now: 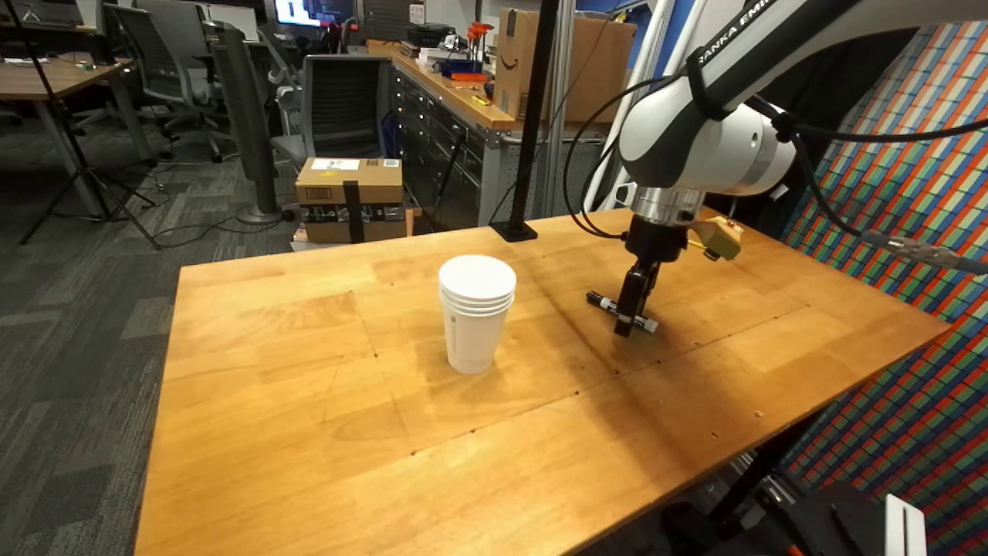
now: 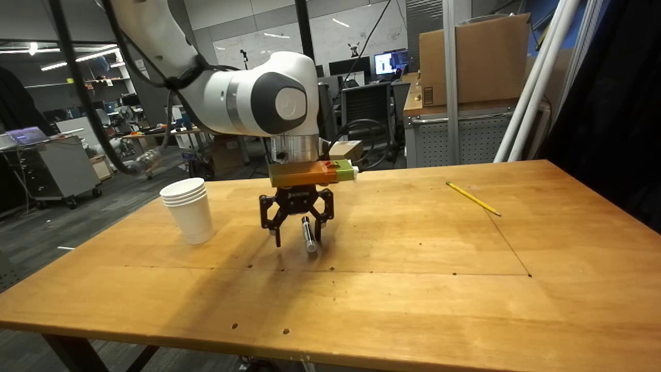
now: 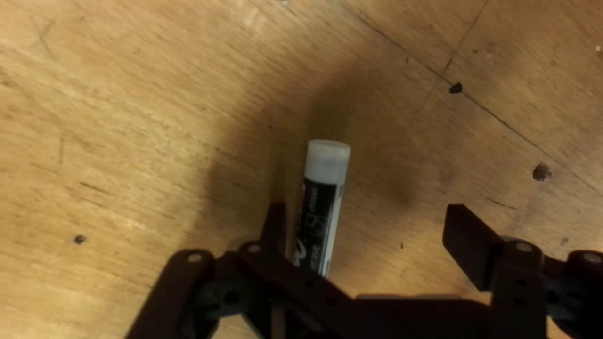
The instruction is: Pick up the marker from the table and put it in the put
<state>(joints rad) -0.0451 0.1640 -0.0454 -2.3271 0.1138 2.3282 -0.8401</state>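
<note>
Okay, looks like the grasp step: claw (image 2: 298, 243) sits low over the marker (image 3: 320, 207), fingers (image 3: 274, 230) spread, nothing held. Marker lies on the desk (image 1: 309, 463) between the fingers, well off centre: in the wrist view it's just beside the left finger, wide gap to the right one. Touching or not, can't tell. Light end near, dark end far in both exterior views. Destination reads "put"; my guess is the stack of white cups (image 1: 476, 316), upright, left of the claw in both exterior views. Next: check tip height, then close; expect the left finger to nudge the marker toward centre. Confirm grip from both sides before lifting. Then raise it above the stack, go left, tilt it toward vertical, let go. Pencil (image 2: 473, 199) at far right in an exterior view: leave it.
</note>
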